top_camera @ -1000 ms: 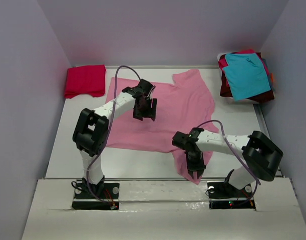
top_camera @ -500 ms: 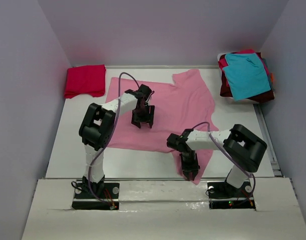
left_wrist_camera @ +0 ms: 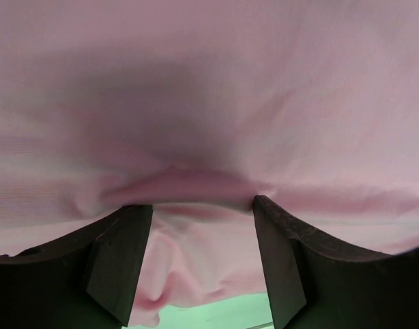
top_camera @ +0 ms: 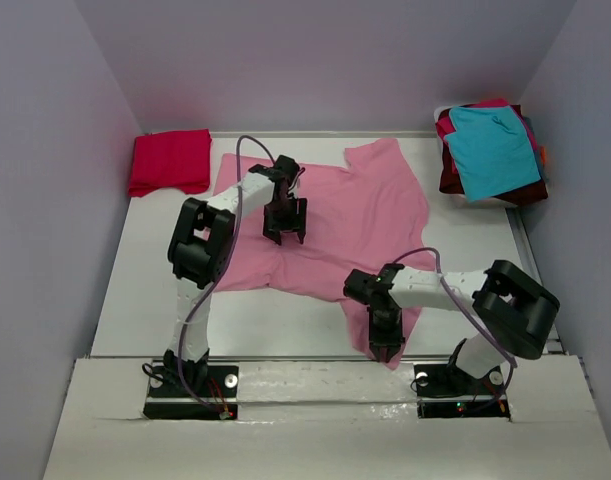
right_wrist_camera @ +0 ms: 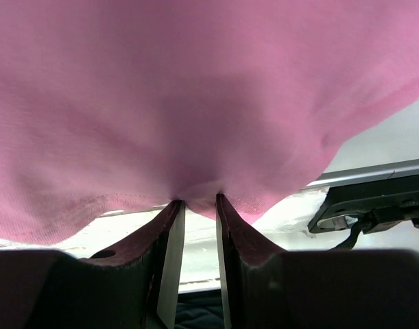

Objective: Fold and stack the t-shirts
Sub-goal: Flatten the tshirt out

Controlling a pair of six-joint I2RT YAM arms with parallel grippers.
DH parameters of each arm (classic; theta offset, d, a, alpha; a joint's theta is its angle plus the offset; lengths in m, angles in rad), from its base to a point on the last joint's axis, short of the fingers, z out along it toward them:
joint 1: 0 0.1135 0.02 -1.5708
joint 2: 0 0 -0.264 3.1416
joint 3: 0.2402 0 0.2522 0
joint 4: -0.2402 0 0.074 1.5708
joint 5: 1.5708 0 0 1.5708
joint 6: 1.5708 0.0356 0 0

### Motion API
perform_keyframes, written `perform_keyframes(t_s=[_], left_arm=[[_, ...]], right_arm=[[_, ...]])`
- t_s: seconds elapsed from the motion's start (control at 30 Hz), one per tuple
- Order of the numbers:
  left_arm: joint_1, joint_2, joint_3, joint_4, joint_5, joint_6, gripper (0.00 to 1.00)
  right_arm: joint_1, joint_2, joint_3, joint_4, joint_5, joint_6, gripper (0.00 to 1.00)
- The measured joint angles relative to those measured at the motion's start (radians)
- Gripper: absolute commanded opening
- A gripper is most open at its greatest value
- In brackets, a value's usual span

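The light pink t-shirt [top_camera: 355,205] lies spread flat across the middle of the table. My left gripper [top_camera: 284,237] is open and points down onto its left half, with a soft ridge of pink cloth [left_wrist_camera: 195,185] bunched between the wide-apart fingertips [left_wrist_camera: 137,212]. At the shirt's near right corner, my right gripper [top_camera: 384,351] is slightly open over the hem, pink fabric [right_wrist_camera: 195,89] lying loose between its slightly parted tips [right_wrist_camera: 199,199]. The crimson red t-shirt [top_camera: 170,160] lies folded at the far left. A teal t-shirt [top_camera: 495,150] tops a pile with maroon cloth [top_camera: 453,182] under it at the far right.
Purple walls close in the table on the left, back and right. The white front ledge [top_camera: 315,385] with both arm bases runs just below the right gripper. A metal rail and black bracket [right_wrist_camera: 374,202] show beyond the shirt's corner in the right wrist view.
The left arm's elbow has swung in toward the shirt while its gripper stayed over the same area. The right gripper barely moved, still on the hem.
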Motion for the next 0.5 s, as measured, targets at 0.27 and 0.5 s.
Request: perform_keyframes(t_s=[0.27,0.5], left_arm=[[0.064,0.008,0.011,0.004,0.018,0.003,0.73],[0.074,0.008,0.011,0.005,0.021,0.003,0.73]], right_arm=[[0.0,-0.074,-0.05,0.011,0.0,0.071,0.31],[0.002,-0.108,-0.067,-0.047,-0.006,0.127,0.31]])
